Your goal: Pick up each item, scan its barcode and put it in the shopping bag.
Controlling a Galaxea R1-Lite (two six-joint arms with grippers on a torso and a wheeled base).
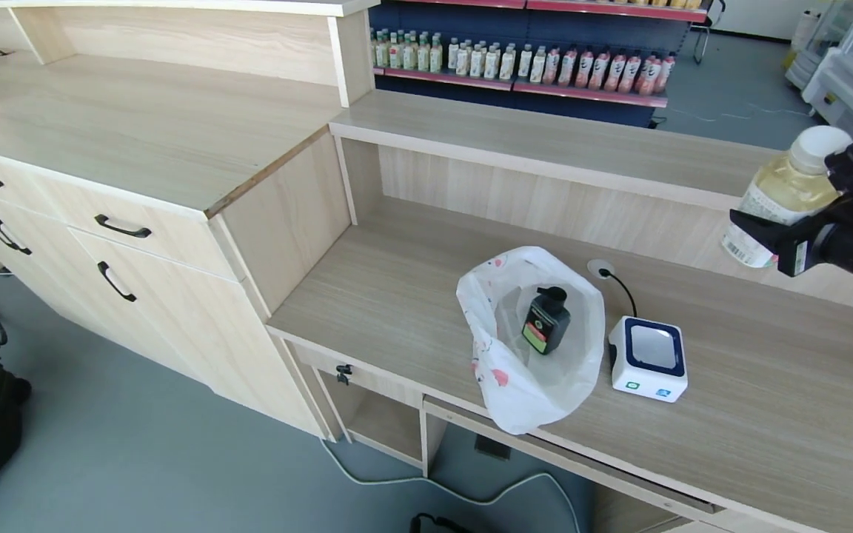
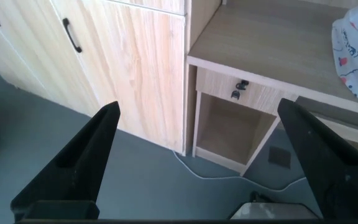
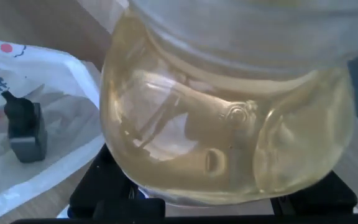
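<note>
A clear bottle [image 1: 782, 194] of yellowish drink with a white cap and a white label hangs tilted in the air at the far right, above the counter, with my right gripper [image 1: 804, 222] shut on it. Up close in the right wrist view the bottle [image 3: 229, 118] shows its shoulder. A white shopping bag [image 1: 526, 337] lies open on the counter with a dark pump bottle [image 1: 546, 320] inside it. Just right of the bag sits the white and blue barcode scanner [image 1: 650, 357]. My left gripper [image 2: 197, 162] hangs open over the grey floor, before the counter's front.
A black cable [image 1: 619, 285] runs from the scanner to a hole in the counter. A raised wooden ledge [image 1: 545, 137] backs the counter, and a cabinet with drawers [image 1: 101, 237] stands to the left. Shelves of bottles [image 1: 523, 63] lie behind. The bag's edge [image 2: 356, 46] overhangs the counter.
</note>
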